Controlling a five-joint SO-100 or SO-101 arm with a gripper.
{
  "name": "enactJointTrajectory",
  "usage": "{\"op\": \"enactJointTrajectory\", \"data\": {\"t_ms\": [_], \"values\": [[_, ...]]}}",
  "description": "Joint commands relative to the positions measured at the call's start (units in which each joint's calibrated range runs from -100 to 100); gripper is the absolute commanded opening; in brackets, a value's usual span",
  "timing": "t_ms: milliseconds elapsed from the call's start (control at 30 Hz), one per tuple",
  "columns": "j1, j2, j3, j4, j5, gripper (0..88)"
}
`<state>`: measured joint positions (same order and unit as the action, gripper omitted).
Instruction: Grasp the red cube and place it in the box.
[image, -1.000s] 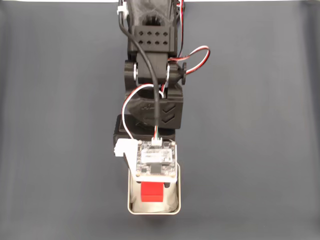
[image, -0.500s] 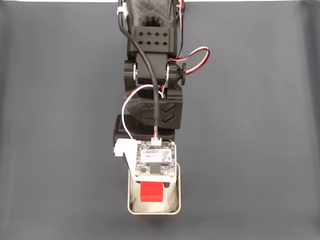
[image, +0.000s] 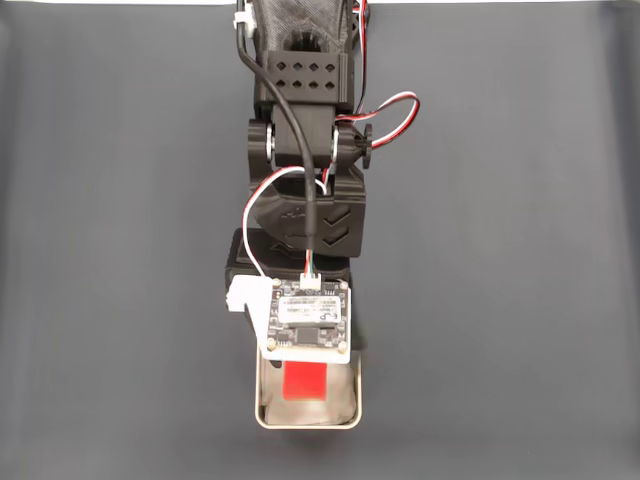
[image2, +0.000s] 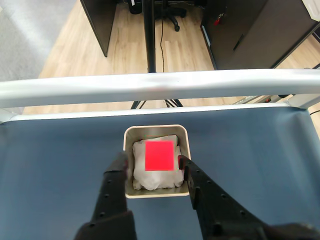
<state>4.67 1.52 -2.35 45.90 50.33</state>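
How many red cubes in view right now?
1. The red cube lies on the white lining inside the box, between the open fingers of the gripper. The arm may hide others.

We take the box (image2: 156, 131) as our landmark. In the wrist view the red cube (image2: 159, 155) lies inside it on the lining (image2: 155, 177), nearer the far wall. The gripper (image2: 152, 162) hangs above the box's near half, one finger over each side wall. In the fixed view the box (image: 309, 419) sits below the arm (image: 305, 150), with the cube (image: 303, 380) within it.
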Motion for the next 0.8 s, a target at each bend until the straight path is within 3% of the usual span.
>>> {"op": "enactJointTrajectory", "data": {"t_ms": [0, 167, 767], "values": [[0.30, -2.21, -1.66, -1.15, -0.93, 46.2], [0.30, -2.30, -1.66, -1.15, -0.34, 51.4], [0.08, -2.99, -1.21, -2.46, -0.73, 52.8]]}}
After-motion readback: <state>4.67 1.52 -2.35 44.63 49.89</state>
